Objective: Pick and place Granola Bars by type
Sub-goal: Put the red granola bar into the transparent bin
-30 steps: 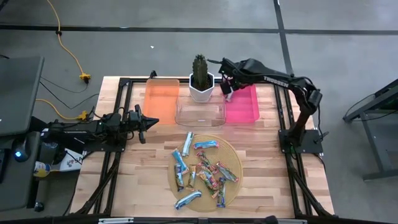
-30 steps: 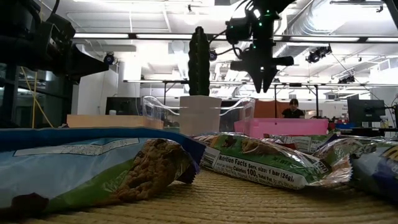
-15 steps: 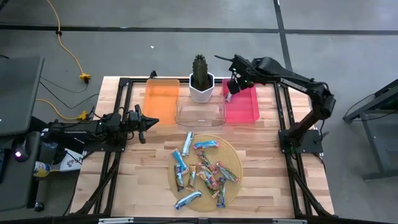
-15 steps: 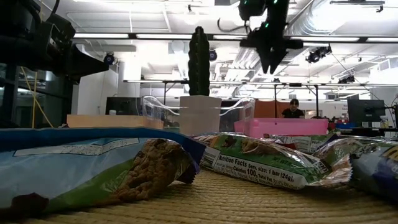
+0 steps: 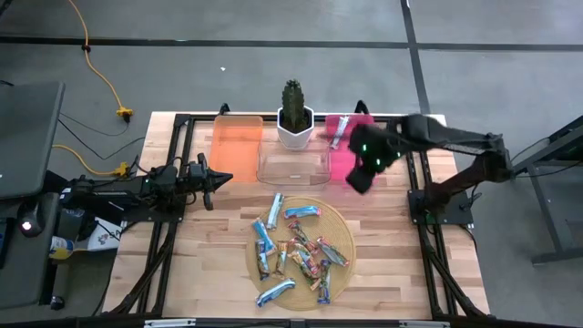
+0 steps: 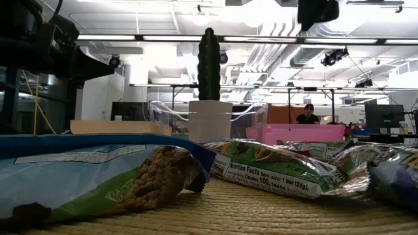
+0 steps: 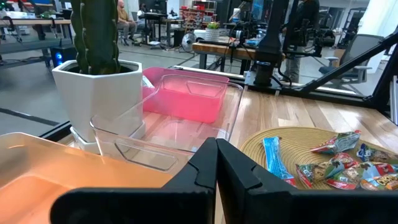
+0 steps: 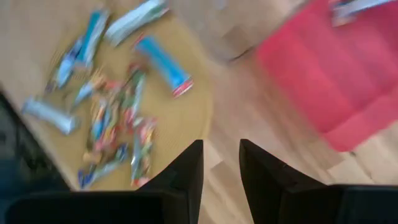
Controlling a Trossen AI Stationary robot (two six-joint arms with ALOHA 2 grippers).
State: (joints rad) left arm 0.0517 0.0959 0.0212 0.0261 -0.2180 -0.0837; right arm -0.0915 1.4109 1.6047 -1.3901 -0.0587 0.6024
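Bars (image 5: 299, 248): small flat foil packs, blue-and-white, silver, orange-brown and pink-red, heaped on a round woven mat (image 5: 342, 228) mid-desk. One bar (image 5: 339, 130) lies in the pink bin (image 5: 344, 162) at its far end. Middle wrapper in the low view reads "Nutrition Facts", "Calories 100", "1 bar (24g)". Left pincer (image 5: 221, 178) closed, empty, beside the orange bin (image 5: 235, 139). Right pincer (image 8: 220, 163) slightly parted, empty, above the pink bin's near edge.

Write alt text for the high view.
Seen from above, the right gripper hangs empty and open beside the pink bin, which holds one granola bar. The other granola bars lie piled on a round woven mat; the left gripper rests shut near the orange bin.
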